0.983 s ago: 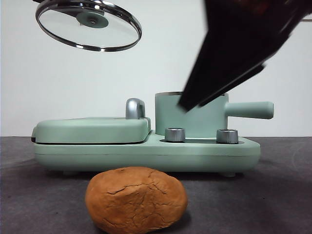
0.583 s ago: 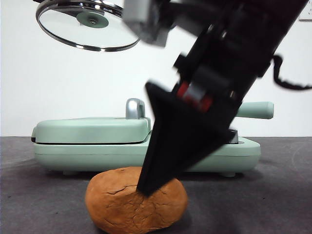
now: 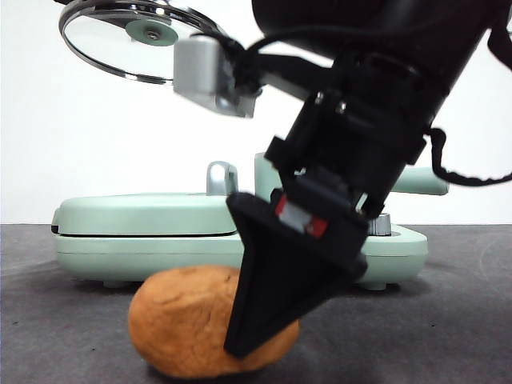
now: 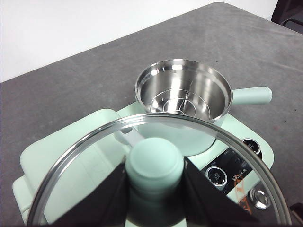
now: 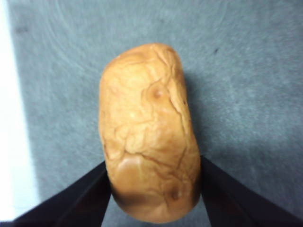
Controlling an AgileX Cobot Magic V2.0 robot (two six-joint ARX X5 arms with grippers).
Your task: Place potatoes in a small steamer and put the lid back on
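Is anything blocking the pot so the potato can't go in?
Nothing visible does. The steamer is open and empty inside. The left gripper holds the lid up and off to the side. The right gripper has its jaws around the potato on the table.

One potato (image 5: 149, 137); one steamer (image 4: 183, 101); one lid (image 3: 144, 40); two claws (image 3: 268, 316) (image 4: 154, 189).
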